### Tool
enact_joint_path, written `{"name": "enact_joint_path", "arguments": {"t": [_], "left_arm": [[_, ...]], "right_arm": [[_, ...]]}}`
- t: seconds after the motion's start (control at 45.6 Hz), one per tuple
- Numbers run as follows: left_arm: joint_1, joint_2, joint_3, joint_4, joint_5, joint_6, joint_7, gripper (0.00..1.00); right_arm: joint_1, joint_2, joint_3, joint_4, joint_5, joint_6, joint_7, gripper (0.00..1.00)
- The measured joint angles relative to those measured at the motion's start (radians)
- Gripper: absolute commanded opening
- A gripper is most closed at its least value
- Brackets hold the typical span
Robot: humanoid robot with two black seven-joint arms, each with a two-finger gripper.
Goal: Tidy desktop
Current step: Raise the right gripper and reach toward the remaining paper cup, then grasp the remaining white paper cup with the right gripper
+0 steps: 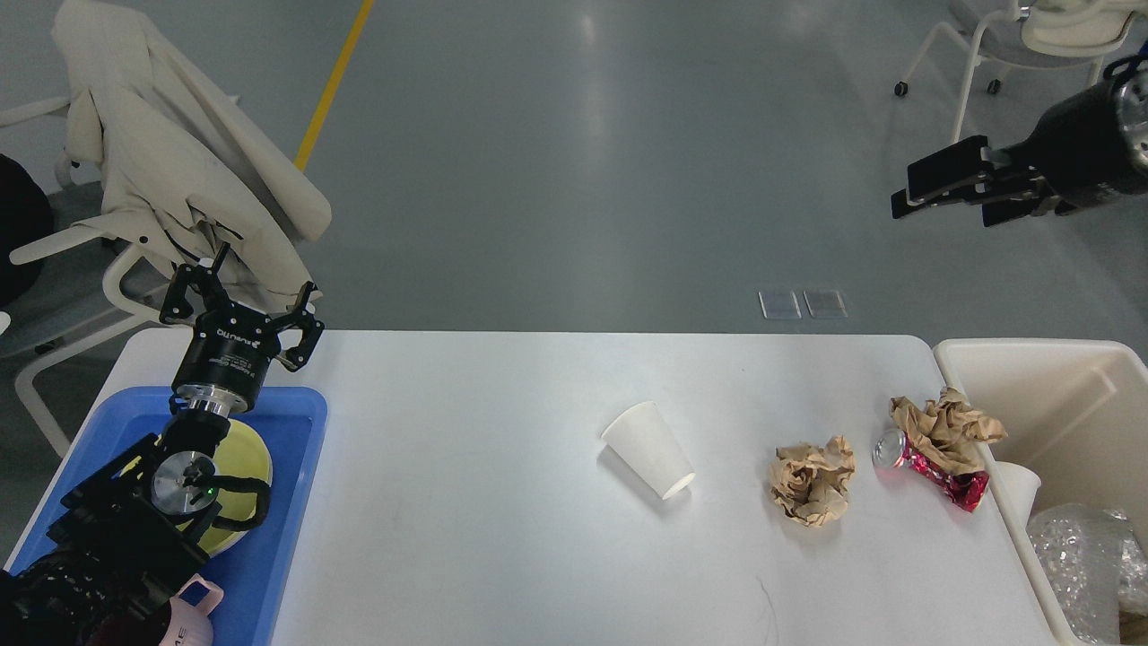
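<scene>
Already some rubbish sits in the cream bin (1076, 377) at the right: a white cup (1018, 489) and crinkled clear plastic (1081, 561). On the desktop (502, 538) four pieces are left: a paper cup (649, 449) on its side near the middle, a brown paper ball (811, 480) to its right, and a crushed red can (933, 468) with another paper wad (946, 422) resting on it, just beside the bin. At the left a blue tray (296, 484) holds a yellow-green thing. I judge the tidying under way, with four pieces to go. The right gripper (908, 197) hangs high at the far right, holding nothing, fingers wide apart. The left gripper (242, 301) stands over the tray's far edge, fingers spread and empty.
</scene>
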Motion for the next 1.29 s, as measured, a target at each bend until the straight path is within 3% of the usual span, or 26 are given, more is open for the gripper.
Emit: {"name": "enact_joint_path", "arguments": {"t": [0.088,0.153,0.263,0.329,0.57,0.636,1.008,1.293], "left_arm": [[0.0,0.0,0.0,0.0,0.0,0.0,0.0,1.0],[0.0,0.0,0.0,0.0,0.0,0.0,0.0,1.0],[0.0,0.0,0.0,0.0,0.0,0.0,0.001,1.0],[0.0,0.0,0.0,0.0,0.0,0.0,0.001,1.0],[0.0,0.0,0.001,0.0,0.0,0.0,0.0,1.0],[0.0,0.0,0.001,0.0,0.0,0.0,0.0,1.0],[0.0,0.0,0.001,0.0,0.0,0.0,0.0,1.0],[0.0,0.0,0.001,0.0,0.0,0.0,0.0,1.0]], "right_arm": [[0.1,-0.012,0.042,0.049,-0.002,0.128,0.003,1.0],[0.12,-0.031,0.066,0.069,-0.004,0.168,0.005,1.0],[0.035,-0.033,0.078,0.072,-0.004,0.116,0.004,1.0],[-0.071,-0.013,0.089,0.06,-0.004,-0.008,0.002,1.0],[-0.597,0.26,0.132,-0.075,0.019,-0.719,0.005,1.0],[-0.7,0.325,0.155,-0.134,0.035,-0.797,0.007,1.0],[-0.94,0.563,0.204,-0.28,0.037,-0.902,0.01,1.0],[-1.05,0.642,0.196,-0.393,-0.005,-0.903,-0.009,1.0]]}}
